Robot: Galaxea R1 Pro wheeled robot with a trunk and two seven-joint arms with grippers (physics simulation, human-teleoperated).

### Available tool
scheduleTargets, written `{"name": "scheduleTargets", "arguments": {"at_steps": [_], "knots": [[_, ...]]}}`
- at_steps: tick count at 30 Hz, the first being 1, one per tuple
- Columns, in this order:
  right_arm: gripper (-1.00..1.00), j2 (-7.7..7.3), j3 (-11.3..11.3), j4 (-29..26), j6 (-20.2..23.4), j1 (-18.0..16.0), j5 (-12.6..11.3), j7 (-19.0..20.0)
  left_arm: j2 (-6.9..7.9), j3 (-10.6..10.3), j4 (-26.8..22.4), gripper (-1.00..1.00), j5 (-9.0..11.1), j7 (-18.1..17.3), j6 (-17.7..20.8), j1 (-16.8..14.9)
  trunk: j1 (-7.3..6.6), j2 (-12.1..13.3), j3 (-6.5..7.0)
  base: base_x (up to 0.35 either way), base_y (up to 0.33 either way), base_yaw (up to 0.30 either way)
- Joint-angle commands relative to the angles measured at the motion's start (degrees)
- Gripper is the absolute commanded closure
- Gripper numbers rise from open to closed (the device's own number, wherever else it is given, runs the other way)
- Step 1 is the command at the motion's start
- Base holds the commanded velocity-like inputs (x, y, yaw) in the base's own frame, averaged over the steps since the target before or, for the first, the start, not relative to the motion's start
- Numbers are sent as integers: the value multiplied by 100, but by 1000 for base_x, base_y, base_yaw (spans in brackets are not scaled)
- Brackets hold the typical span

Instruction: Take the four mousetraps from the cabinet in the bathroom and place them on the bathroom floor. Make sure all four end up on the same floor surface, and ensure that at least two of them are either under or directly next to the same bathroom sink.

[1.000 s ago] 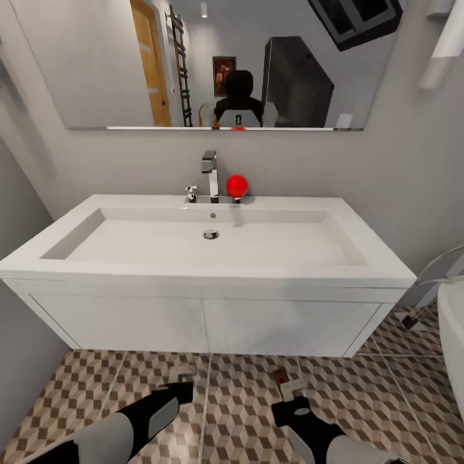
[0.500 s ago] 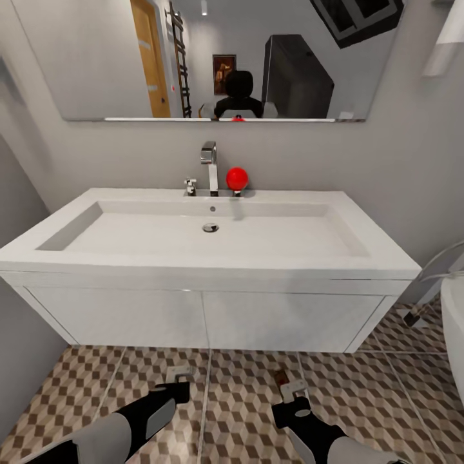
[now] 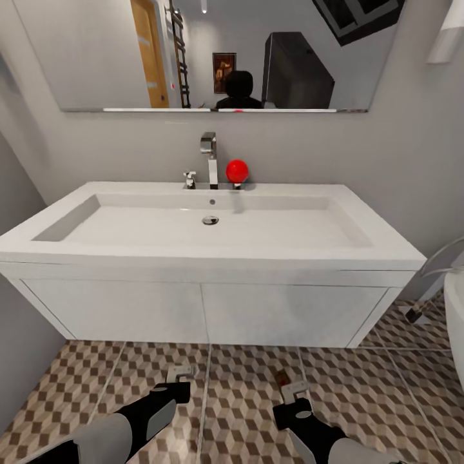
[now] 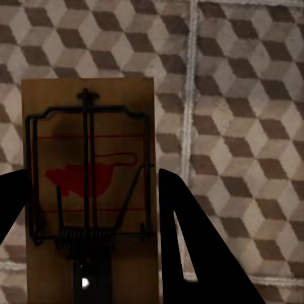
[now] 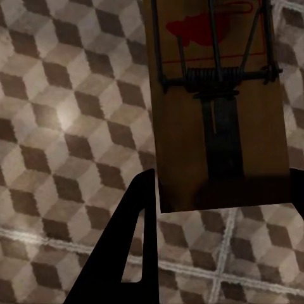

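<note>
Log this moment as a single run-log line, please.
left gripper: mousetrap held | right gripper: second mousetrap held | both over bathroom floor before sink

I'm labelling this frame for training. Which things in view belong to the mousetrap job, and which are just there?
Job: mousetrap in the left hand; mousetrap in the right hand; sink; bathroom floor.

Just there: mirror; chrome tap; red knob; bathtub edge.

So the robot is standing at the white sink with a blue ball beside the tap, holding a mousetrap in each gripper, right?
Nearly. The ball beside the tap is red, not blue, as the head view shows. The rest holds: the robot faces the white sink, and the left gripper and right gripper each hold a mousetrap above the tiled floor.
</note>
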Motion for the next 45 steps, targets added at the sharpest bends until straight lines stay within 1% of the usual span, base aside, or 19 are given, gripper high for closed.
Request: {"name": "scheduleTargets", "arguments": {"at_steps": [1,16,21,24,30,39,45], "knots": [[100,0,49,-2,3,-2,-60,-20,3,-36,-13,100,2,38,25,-4,22,-44,-23,0,0,0],[100,-11,49,-2,3,-1,-56,-18,3,-36,-4,100,2,37,25,-4,351,-645,-292,0,0,0],[100,-21,49,-2,-143,-1,-56,-12,3,-36,-5,100,2,37,25,-4,461,-846,-382,0,0,0],[100,-24,49,-2,-160,-1,-56,-11,3,-36,-5,100,2,38,25,-4,527,-966,-436,0,0,0],[100,-89,49,-10,-164,0,-60,-18,3,-36,-4,100,2,38,25,-2,659,-1207,-543,0,0,0],[100,-87,49,-3,-164,6,-61,-20,3,-36,-4,100,2,37,25,-1,856,-1568,-705,0,0,0],[100,-87,49,-2,-164,7,-61,-20,3,-36,-4,100,-6,37,-107,-1,988,-1808,-813,0,0,0]]}}
